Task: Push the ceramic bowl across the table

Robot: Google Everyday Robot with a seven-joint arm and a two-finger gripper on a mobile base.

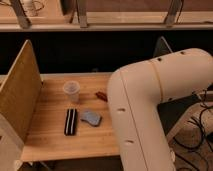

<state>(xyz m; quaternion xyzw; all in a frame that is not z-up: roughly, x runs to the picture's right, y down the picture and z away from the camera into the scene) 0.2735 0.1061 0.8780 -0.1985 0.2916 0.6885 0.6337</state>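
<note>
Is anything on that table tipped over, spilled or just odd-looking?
Nothing stands out. The plastic cup stands upright; the black bar and blue-grey pad lie flat on the table. The robot's arm hides most of the ceramic bowl, and the end effector is out of view.

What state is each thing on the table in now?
Cup: upright, standing alone.
Bowl: mostly hidden behind the arm; only its red handle shows.
Black block: lying flat.
Blue-grey pad: lying flat beside the block.
Gripper: out of view, somewhere past the arm.
</note>
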